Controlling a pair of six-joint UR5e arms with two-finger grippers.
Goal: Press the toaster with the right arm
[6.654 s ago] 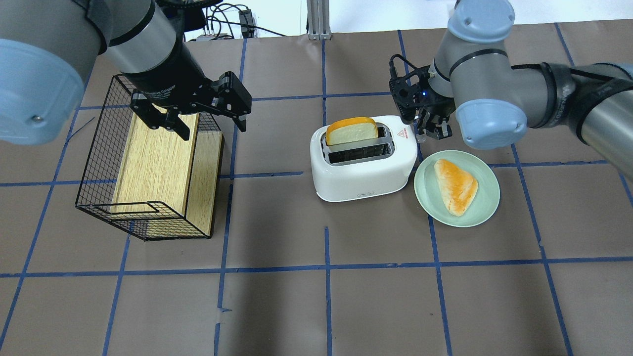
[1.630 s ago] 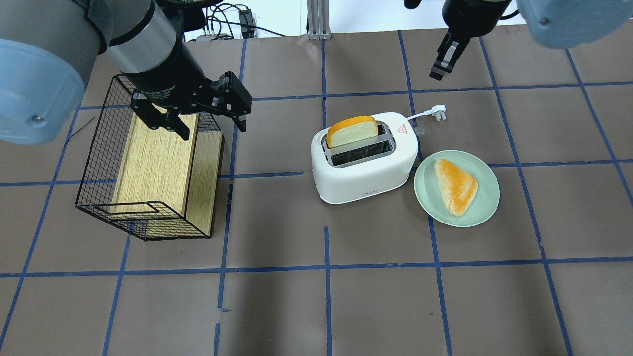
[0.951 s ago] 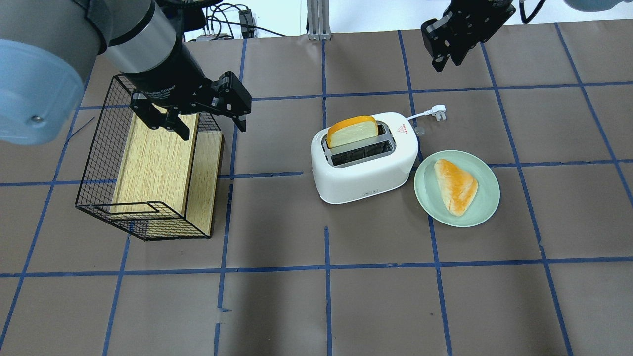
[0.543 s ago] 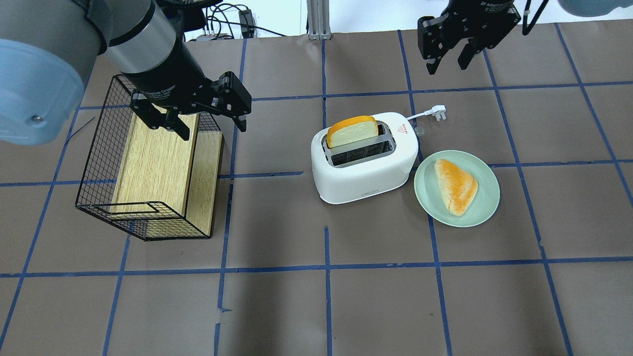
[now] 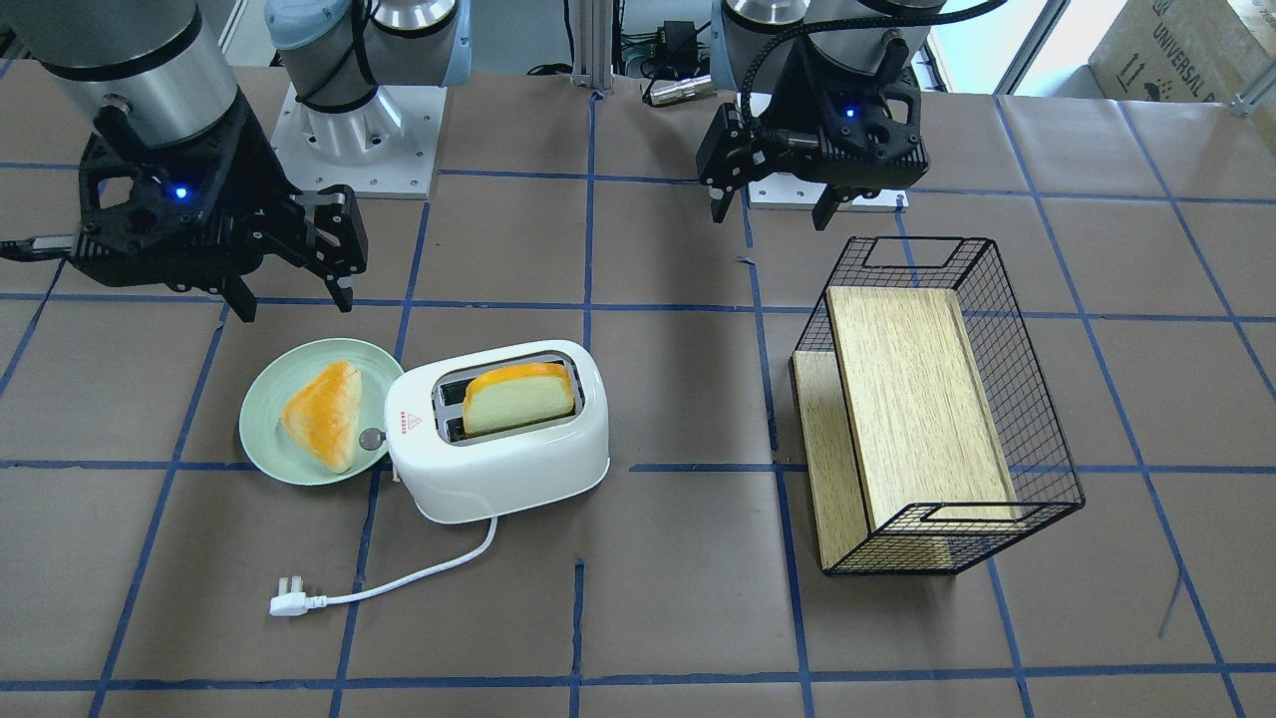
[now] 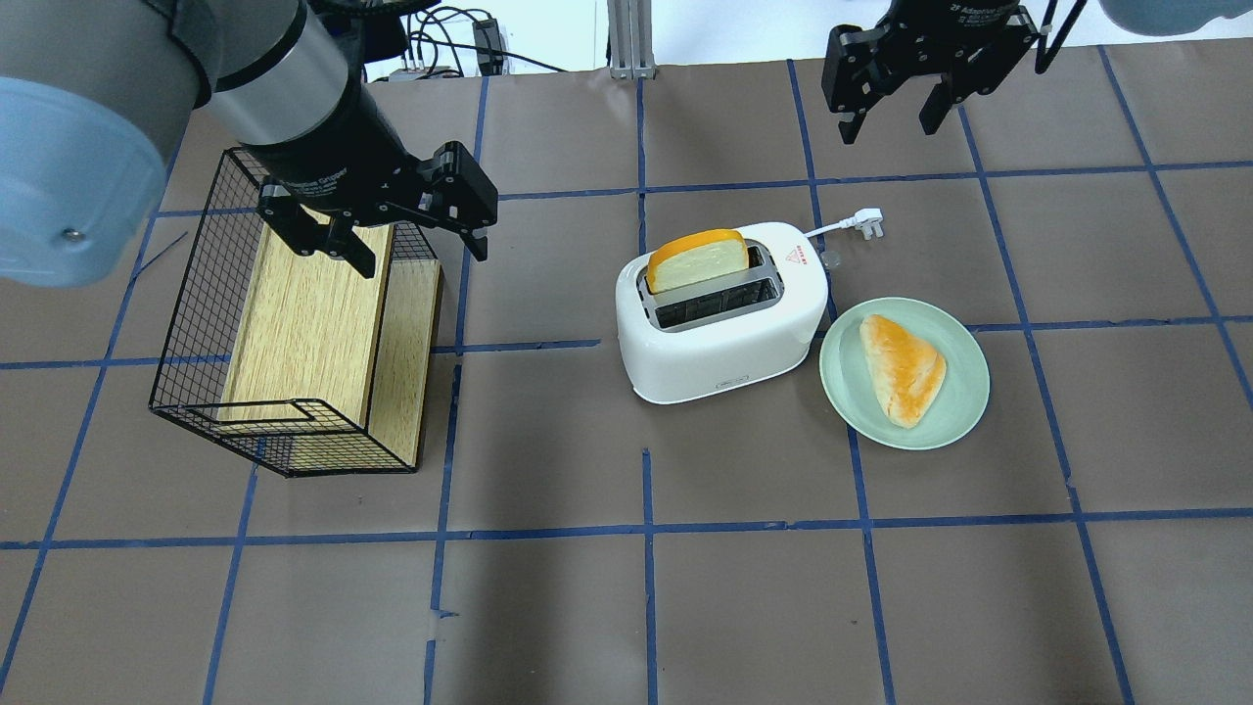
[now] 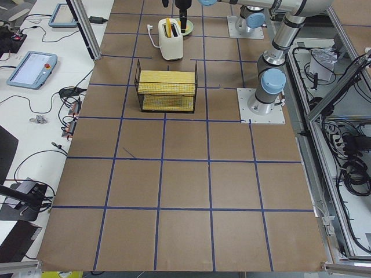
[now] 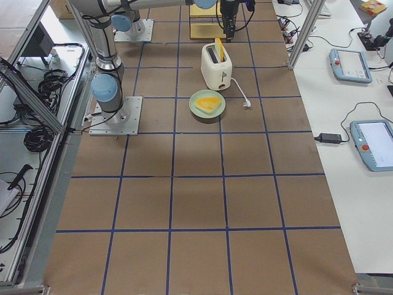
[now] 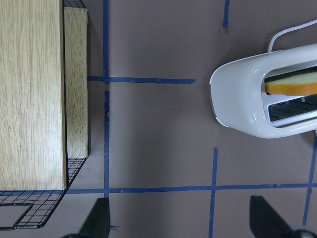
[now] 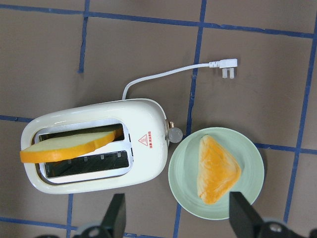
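Two empty grippers, jaws wide apart: right gripper (image 6: 886,124) at 1 o'clock from toaster (image 6: 724,338), left gripper (image 6: 423,259) at 9 o'clock.

you have bright, even light from above in every view, so shadows stay soft: faint darker bands lie across the near table (image 6: 509,627), and the toaster (image 9: 247,106) carries a small glossy sheen. the fixed views are sharp. in the right wrist view the fingers (image 10: 116,218) at the bottom edge look dark and blurred.
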